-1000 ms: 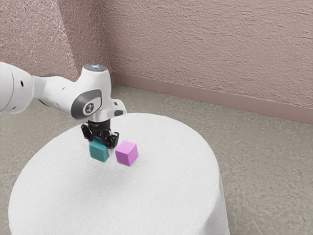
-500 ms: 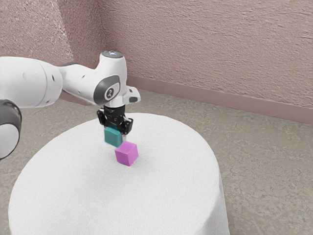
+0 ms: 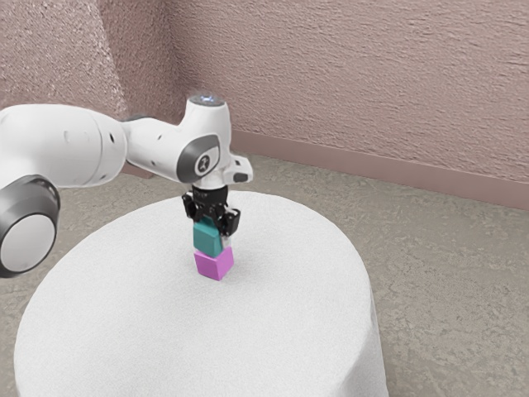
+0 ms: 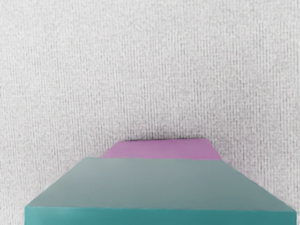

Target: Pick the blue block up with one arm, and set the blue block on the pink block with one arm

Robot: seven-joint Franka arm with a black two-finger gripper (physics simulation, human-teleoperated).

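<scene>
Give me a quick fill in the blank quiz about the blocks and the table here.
The gripper holds a block coloured ___.
Directly under it sits another block coloured ___.
The white table beneath them is ___ in shape.
Missing words: blue, pink, round.

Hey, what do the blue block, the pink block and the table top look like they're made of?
Blue block: plain teal, matte, unmarked flat faces, maybe plastic or painted wood. Pink block: same matte, uniform look. Table: white cloth-like cover, fine woven grain in the wrist view.
</scene>
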